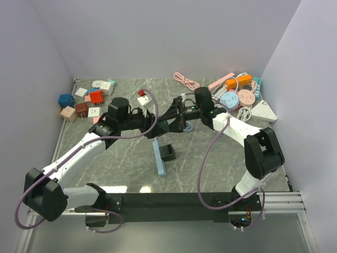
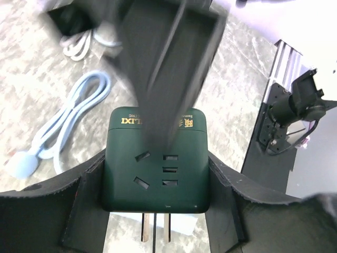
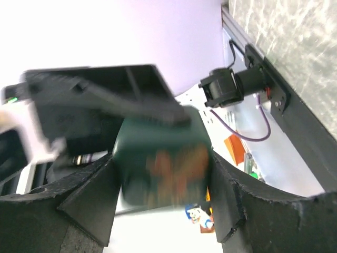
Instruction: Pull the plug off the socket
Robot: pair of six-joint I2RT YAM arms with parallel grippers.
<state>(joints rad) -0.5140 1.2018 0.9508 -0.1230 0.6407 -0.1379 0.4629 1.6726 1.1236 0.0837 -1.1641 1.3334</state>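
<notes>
Green adapter point(image 2: 158, 158) is hanging above the table's point(image 1: 210, 158) middle, with the left gripper point(image 2: 157, 166) and right gripper point(image 3: 163, 163) both clamping it, jaws half closed. Its prongs point(image 2: 145, 229) are pointing back toward the left wrist, at a white block point(image 2: 179, 227).

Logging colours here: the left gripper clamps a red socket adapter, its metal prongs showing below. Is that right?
No, the socket adapter is dark green, not red; the left wrist view shows it. The left gripper does clamp it, metal prongs showing below.
</notes>
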